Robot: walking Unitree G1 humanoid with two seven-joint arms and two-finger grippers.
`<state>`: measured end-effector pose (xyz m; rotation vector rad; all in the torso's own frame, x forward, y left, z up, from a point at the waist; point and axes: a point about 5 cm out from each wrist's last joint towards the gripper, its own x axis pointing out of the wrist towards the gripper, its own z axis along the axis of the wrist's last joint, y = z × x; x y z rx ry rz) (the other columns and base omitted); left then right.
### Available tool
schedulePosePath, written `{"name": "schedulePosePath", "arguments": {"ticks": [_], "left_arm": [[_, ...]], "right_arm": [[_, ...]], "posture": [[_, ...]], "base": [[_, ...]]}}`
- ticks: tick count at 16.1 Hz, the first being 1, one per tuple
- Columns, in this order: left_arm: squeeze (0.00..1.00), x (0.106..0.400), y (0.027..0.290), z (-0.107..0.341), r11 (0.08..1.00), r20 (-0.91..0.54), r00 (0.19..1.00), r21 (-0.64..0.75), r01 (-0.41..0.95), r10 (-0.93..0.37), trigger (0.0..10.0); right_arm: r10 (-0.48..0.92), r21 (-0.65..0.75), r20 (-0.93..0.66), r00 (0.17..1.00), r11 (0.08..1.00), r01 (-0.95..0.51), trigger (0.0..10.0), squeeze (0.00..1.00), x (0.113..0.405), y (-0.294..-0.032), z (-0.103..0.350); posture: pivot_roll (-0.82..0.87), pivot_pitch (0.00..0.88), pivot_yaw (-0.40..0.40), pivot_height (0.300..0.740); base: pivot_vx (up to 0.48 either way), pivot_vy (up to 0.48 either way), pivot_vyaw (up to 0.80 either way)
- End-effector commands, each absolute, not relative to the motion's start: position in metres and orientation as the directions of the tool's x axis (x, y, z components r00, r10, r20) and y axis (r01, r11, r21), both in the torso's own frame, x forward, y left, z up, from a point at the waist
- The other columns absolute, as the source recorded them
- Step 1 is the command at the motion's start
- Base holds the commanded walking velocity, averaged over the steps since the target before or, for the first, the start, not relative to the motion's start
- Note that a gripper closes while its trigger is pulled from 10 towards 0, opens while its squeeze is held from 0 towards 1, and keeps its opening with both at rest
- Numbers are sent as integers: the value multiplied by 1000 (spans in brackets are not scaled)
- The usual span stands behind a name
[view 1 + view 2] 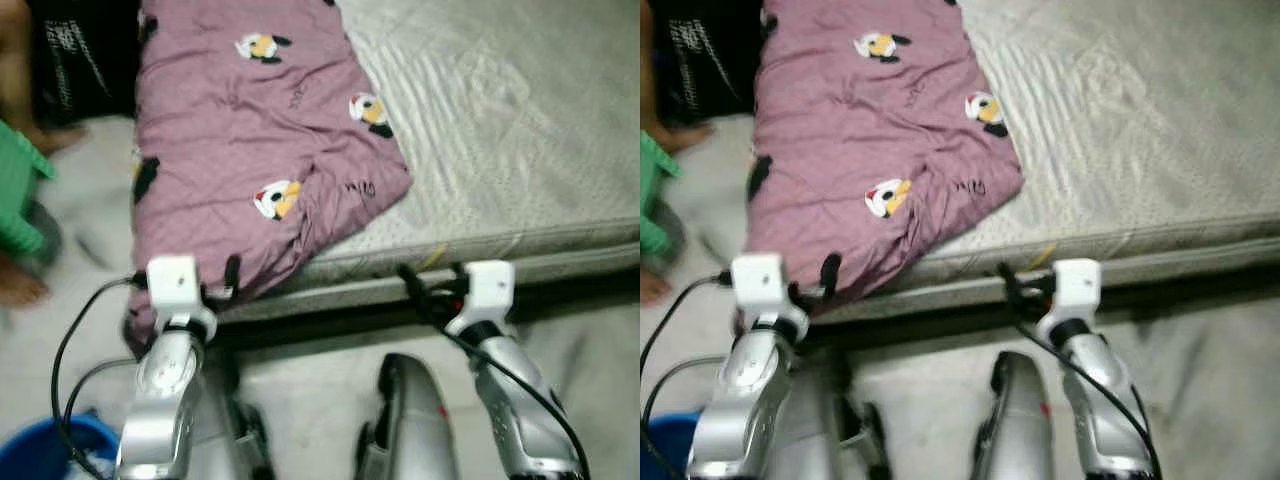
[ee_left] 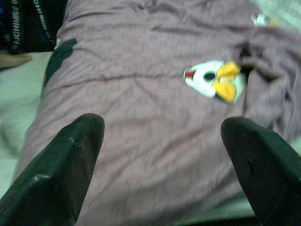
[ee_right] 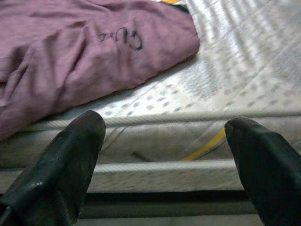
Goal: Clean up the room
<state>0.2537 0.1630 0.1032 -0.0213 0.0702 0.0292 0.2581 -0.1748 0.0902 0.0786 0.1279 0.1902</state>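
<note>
A mauve blanket (image 1: pixel 240 150) printed with penguins lies on the left part of a pale grey mattress (image 1: pixel 500 130), its near edge hanging over the side. My left gripper (image 2: pixel 162 165) is open right at that hanging edge, with the blanket (image 2: pixel 150 108) spread between and beyond its fingers. My right gripper (image 3: pixel 164 160) is open too, facing the mattress side (image 3: pixel 160 141) just right of the blanket's corner (image 3: pixel 94 61). Both arms reach forward from the bottom of the head views, the left wrist (image 1: pixel 172 285) at the blanket, the right wrist (image 1: pixel 487 290) at the mattress edge.
A person is beside a green plastic stool at the left, with a bare foot (image 1: pixel 20 285) near the bed. A blue tub (image 1: pixel 45 450) stands at the bottom left. A dark bed frame runs under the mattress.
</note>
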Motion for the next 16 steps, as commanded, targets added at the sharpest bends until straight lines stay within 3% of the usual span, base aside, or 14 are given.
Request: {"name": "schedulePosePath", "arguments": {"ticks": [1, 4, 16], "left_arm": [[0, 247, 171, 94, 998, -114, 992, -13, -53, 52, 10000], [0, 247, 169, 95, 999, -107, 994, -18, -34, 32, 10000], [0, 248, 167, 95, 999, -94, 995, -24, -24, 22, 10000]], "right_arm": [[208, 118, -132, 969, 974, -193, 10000, 0, 256, -171, 86], [211, 117, -131, 969, 974, -196, 10000, 0, 256, -171, 87], [238, 115, -125, 963, 968, -224, 10000, 0, 256, -168, 87]], "posture": [[-36, 220, -38, 561], [-37, 219, -37, 561], [-37, 216, -37, 561]], "base": [[0, 0, 0], [0, 0, 0], [246, 0, 0]]}}
